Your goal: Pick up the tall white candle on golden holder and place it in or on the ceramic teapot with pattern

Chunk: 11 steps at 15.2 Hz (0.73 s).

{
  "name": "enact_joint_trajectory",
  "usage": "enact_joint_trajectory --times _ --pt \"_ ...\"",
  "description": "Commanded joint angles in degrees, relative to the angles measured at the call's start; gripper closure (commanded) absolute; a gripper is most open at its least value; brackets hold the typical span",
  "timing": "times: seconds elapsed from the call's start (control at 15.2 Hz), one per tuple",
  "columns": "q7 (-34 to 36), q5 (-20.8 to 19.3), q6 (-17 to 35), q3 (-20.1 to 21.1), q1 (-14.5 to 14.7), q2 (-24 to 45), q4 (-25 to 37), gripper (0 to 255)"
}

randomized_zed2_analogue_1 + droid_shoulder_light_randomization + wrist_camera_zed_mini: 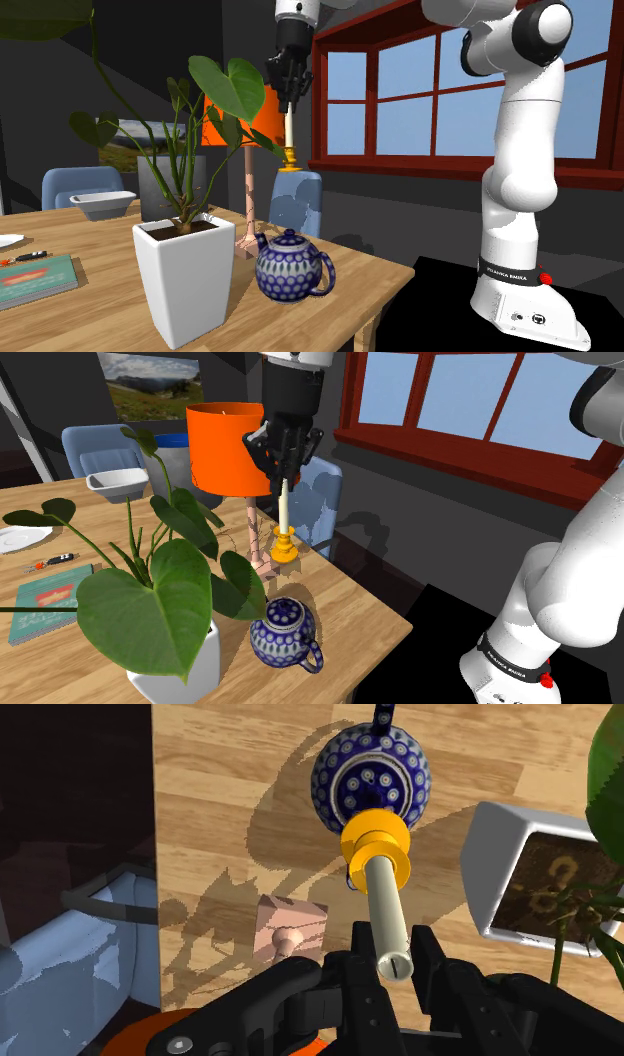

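The black gripper [284,477] is clamped on the upper part of the cream-white candle [284,508]. In the wrist view the two fingers [364,956] press on either side of the shaft just below its tip, with no gap showing. The candle hangs upright with its golden holder [285,548] at the lower end. In the second exterior view the holder [290,158] is plainly clear of the wooden table [372,272], well above the blue-and-white patterned teapot [292,265]. So the pick-up and lift look done; what is left is the last of the carry, the lowering and the release. Seen along the gripper [392,960], the holder [375,849] overlaps the near edge of the teapot [370,779], which suggests the candle [388,919] is close to being above the teapot. I cannot tell whether it is centred over the lid. The teapot [285,635] sits near the table's corner, with the white planter [185,664] of a broad-leaved plant just beside it and the lamp with the orange shade [225,447] a little beyond it. The lid is rounded and has a knob, so the holder may not sit steadily once it is let go
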Motion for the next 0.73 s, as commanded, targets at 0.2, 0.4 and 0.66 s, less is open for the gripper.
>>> enact_joint_trajectory --times 0.2,0.4,0.66 --pt "0.3 0.5 3.6 -0.1 0.1 -1.0 -4.5 255" --pt "0.3 0.9 6.1 -0.2 0.1 -1.7 -7.5 255" --pt "0.3 1.2 9.3 -0.3 0.1 -2.4 -11.3 255"
